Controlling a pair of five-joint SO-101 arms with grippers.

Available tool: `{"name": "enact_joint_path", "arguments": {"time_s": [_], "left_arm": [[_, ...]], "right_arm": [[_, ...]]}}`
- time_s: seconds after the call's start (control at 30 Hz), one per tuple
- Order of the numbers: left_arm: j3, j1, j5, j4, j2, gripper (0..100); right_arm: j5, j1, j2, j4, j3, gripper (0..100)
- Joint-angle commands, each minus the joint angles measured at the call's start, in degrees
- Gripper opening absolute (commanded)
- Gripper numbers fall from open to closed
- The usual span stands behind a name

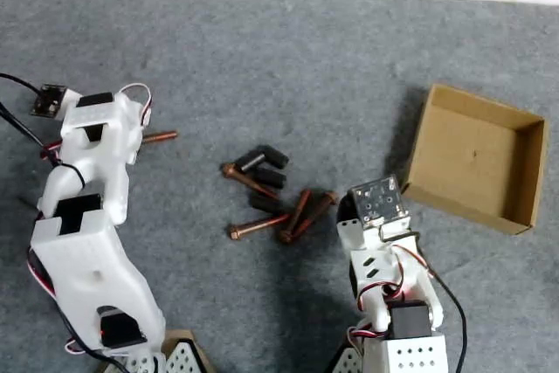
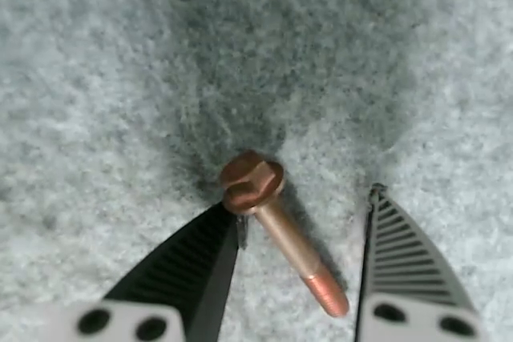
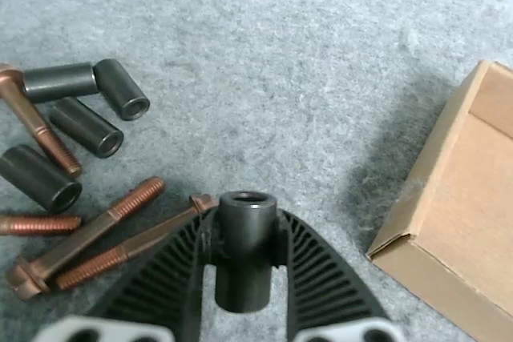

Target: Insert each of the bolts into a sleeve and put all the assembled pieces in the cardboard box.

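Loose bolts (image 1: 259, 226): four copper-coloured ones lie flat on the grey table (image 1: 288, 58), in a cluster between the two arms.
Fifth bolt (image 2: 284, 236): lies flat on the table at the left arm's front end, well apart from that cluster, with its hex head pointing towards the wrist camera.
Left pincer (image 2: 304, 206): spread, with one finger on each side of this bolt. The head sits just beside one fingertip, and bare table shows between the shaft and the other finger.
Loose sleeves (image 1: 269, 177): four black tubes lie on their sides in the same cluster, just beside and between the copper shafts.
Held sleeve (image 3: 243, 270): a fifth black tube, its open bore showing past the fingertips.
Right pincer (image 3: 244, 226): pinches that tube between both fingers, near the cluster. The tube is held clear of the table.
Cardboard box (image 1: 476, 159): sits open-topped on the table on the right arm's outer side, well apart from the cluster.
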Motion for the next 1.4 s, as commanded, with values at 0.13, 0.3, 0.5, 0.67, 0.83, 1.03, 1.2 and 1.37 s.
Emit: {"name": "enact_joint_path", "arguments": {"time_s": [0.13,0.3,0.5,0.67,0.83,1.03,1.2,1.37], "left_arm": [[-1.54,-0.75,0.44,0.09,0.84,7],[-1.54,-0.48,0.35,0.44,0.84,1],[0.22,2.15,-6.42,1.14,-2.86,0],[10.86,6.64,-10.81,-0.18,-14.46,0],[31.52,8.66,-13.89,-16.26,-32.57,0],[54.73,11.12,-14.07,-32.62,-56.40,0],[64.84,14.64,-15.56,-32.97,-72.40,0],[72.40,15.87,-15.56,-33.05,-86.99,0]], "right_arm": [[0.62,-0.31,-1.19,-2.07,5.32,0.4],[0.62,-0.31,-1.19,-2.07,5.32,0.4],[0.62,-0.31,-1.19,-2.15,5.32,0.4],[0.35,-2.42,-1.01,-4.35,5.32,0.4],[0.53,-3.65,-1.19,-4.35,5.32,0.4],[0.53,-4.18,-1.27,-4.62,5.32,0.4],[0.62,-10.33,-1.27,-4.53,5.32,0.4],[0.62,-16.84,-1.27,-5.76,5.32,0.4]]}}
